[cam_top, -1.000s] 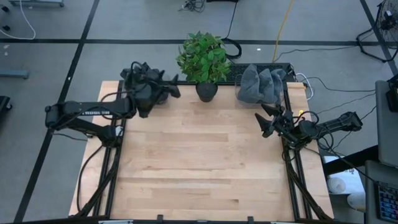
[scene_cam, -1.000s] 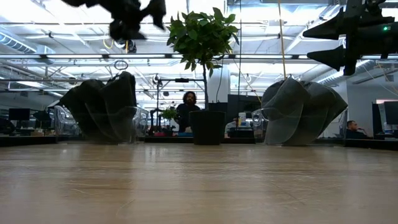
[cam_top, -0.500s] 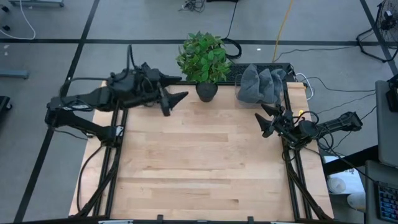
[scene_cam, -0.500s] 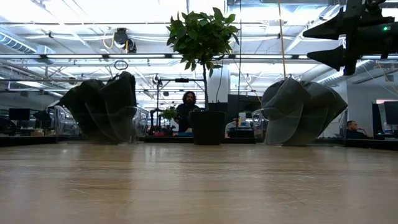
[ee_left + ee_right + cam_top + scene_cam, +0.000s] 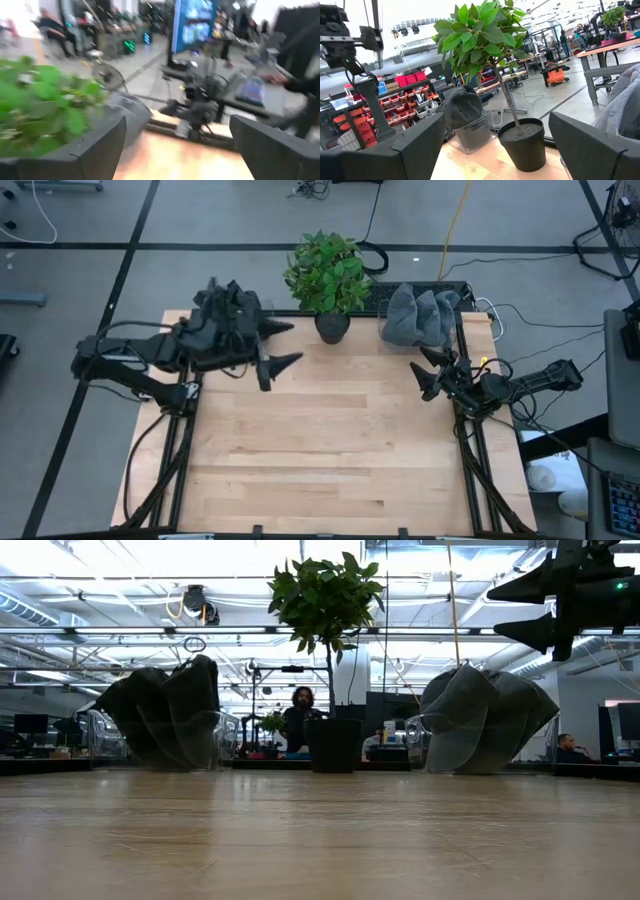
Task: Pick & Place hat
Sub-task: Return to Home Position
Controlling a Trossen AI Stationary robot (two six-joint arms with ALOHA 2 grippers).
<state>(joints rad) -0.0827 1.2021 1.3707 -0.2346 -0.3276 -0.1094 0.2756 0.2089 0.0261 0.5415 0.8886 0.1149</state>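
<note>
A dark hat (image 5: 222, 302) sits on a clear stand at the table's far left corner; it also shows in the low view (image 5: 165, 715) and the right wrist view (image 5: 464, 107). A grey hat (image 5: 420, 315) sits on a like stand (image 5: 485, 720) at the far right corner. My left gripper (image 5: 283, 344) hangs open just right of the dark hat, fingers level and pointing at the table's right; its wrist view (image 5: 178, 130) is blurred. My right gripper (image 5: 428, 372) waits open near the right edge, high above the table (image 5: 495, 612).
A potted plant (image 5: 328, 275) stands at the middle of the far edge between the two hats, its black pot (image 5: 333, 745) on the wood. The table's middle and near half (image 5: 320, 450) are bare wood. People show in the room beyond the table.
My left gripper has risen from just above the dark hat, out of the low view, and tipped from pointing down to level, pointing at the table's right. It then shifted a little toward the near edge. Both hats have stayed put.
</note>
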